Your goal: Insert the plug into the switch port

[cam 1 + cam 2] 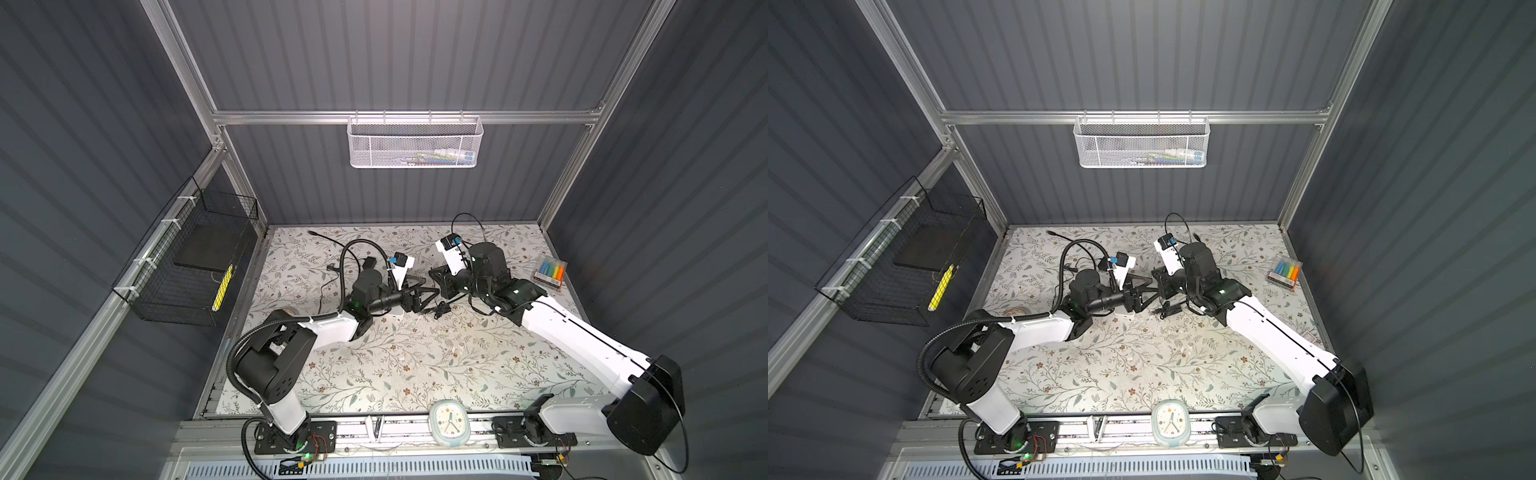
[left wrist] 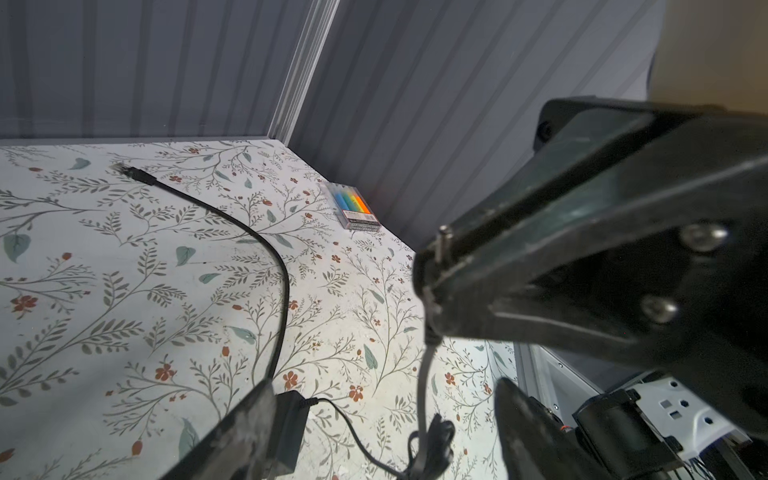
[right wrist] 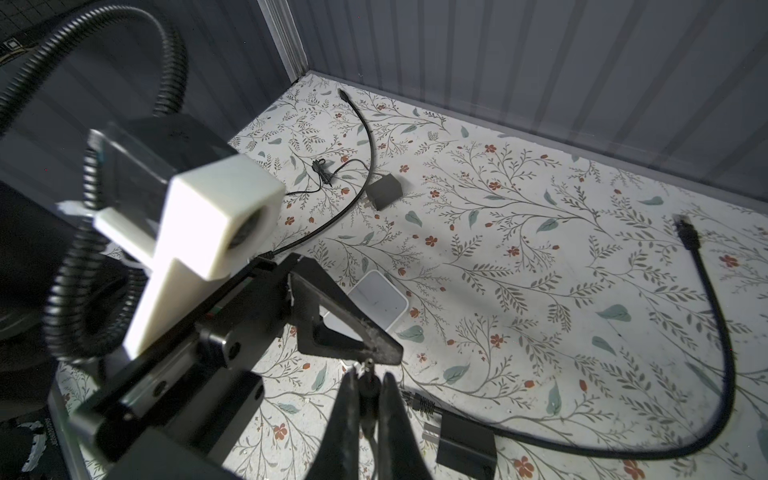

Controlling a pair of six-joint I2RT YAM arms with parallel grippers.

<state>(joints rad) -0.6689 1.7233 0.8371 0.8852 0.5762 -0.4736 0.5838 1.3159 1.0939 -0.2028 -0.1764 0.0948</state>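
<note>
Right gripper [image 3: 368,387] is pinching plug [image 2: 441,241], fingers pressing together on it, wire [image 2: 423,386] hanging down from it. Left gripper [image 2: 384,384] is standing spread, one fingertip just beside plug. Switch [image 3: 376,301] is lying flat on table [image 3: 540,332], below left gripper; port I cannot see. Farther, adapter [image 3: 385,191] and cable [image 3: 729,361] are lying close together.

Lab robot cell: aluminium frame [image 1: 407,117], grey panel walls [image 1: 374,62]

grey ribbed walls [image 1: 395,54], aluminium frame [image 1: 291,117], floral tabletop [image 1: 415,361]
</note>
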